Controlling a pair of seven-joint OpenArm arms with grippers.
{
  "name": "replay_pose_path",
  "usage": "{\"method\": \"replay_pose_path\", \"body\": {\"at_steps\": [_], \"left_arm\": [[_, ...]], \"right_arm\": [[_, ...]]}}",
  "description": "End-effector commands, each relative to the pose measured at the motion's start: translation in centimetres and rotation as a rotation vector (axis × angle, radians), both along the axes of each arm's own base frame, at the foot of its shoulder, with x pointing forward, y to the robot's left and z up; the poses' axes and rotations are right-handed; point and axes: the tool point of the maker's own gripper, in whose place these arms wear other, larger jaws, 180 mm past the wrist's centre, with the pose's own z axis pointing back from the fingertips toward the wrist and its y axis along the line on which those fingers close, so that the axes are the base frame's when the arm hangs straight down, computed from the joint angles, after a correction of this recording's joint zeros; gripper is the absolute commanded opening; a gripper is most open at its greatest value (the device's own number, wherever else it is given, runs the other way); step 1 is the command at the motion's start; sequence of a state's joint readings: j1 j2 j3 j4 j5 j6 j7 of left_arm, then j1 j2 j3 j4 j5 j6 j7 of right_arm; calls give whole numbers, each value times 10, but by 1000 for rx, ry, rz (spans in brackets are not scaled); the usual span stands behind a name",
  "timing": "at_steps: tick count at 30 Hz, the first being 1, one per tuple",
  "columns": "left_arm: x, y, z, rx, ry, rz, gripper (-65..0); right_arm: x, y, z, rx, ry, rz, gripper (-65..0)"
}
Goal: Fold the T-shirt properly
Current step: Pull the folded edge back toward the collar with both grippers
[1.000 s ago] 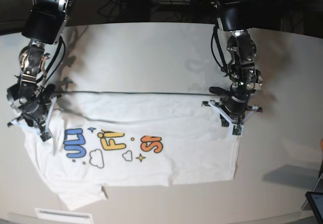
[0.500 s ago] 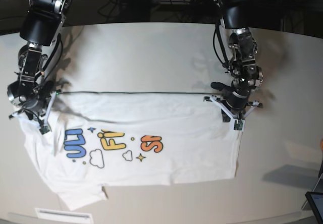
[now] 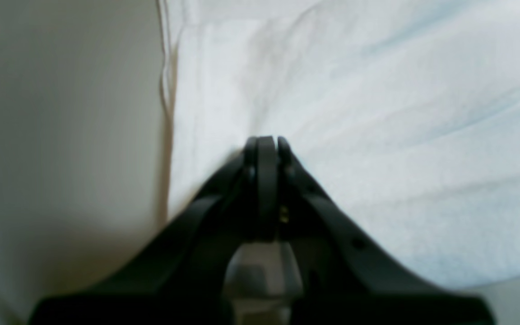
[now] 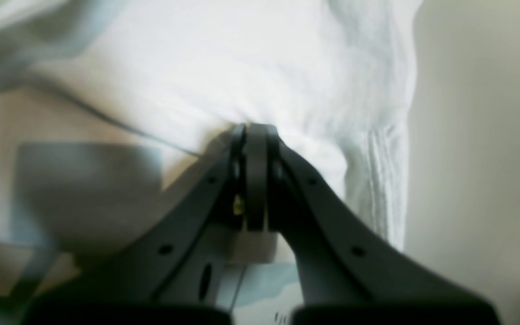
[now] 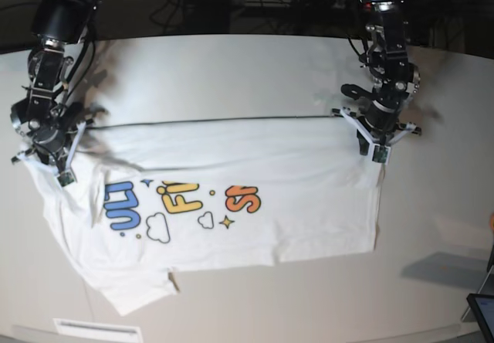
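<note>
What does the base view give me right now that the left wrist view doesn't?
Only the base view shows the whole T-shirt spread on the table, its blue, yellow and orange print, the right gripper at one top corner, and the sleeve at the lower end.

Only the left wrist view shows the left gripper close up, jaws shut on white cloth, with the shirt's side hem just beside them.

Both show the left gripper pinching the shirt near its edge, bare table alongside.

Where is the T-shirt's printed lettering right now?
In the base view the print faces up on the T-shirt, left of centre, nearer the right gripper than the left gripper.
</note>
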State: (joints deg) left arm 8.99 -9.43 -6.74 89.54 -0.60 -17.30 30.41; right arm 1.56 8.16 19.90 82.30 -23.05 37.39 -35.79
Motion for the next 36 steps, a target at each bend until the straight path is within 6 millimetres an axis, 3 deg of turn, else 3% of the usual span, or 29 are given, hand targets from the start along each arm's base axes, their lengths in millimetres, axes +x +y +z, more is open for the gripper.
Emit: {"method": "replay_pose_path", "body": {"at_steps": [1,10,17,23,28,36], "left_arm": [[-8,10,-1,46,36,15,-650],[-33,6,5,67,42,-6,-650],[-62,11,-3,204,106,-36,-650],[-80,7,10,242,103,-51,-650],[-97,4,13,249,119,-64,-650],[-108,4,12,259,137,-73,-650]], "right_arm": [[-39,-17,-18,-88,184,-31,-647],[-78,-19,-4,-164,218,-47,-647],[-104,-10,-7,-165,239,-39,-647],[-125,-5,-16,-156,282,-34,-647],[-136,-7,-20,-156,302,-41,-647],[-145,-11,-3,-193,278,-38,-647]]}}
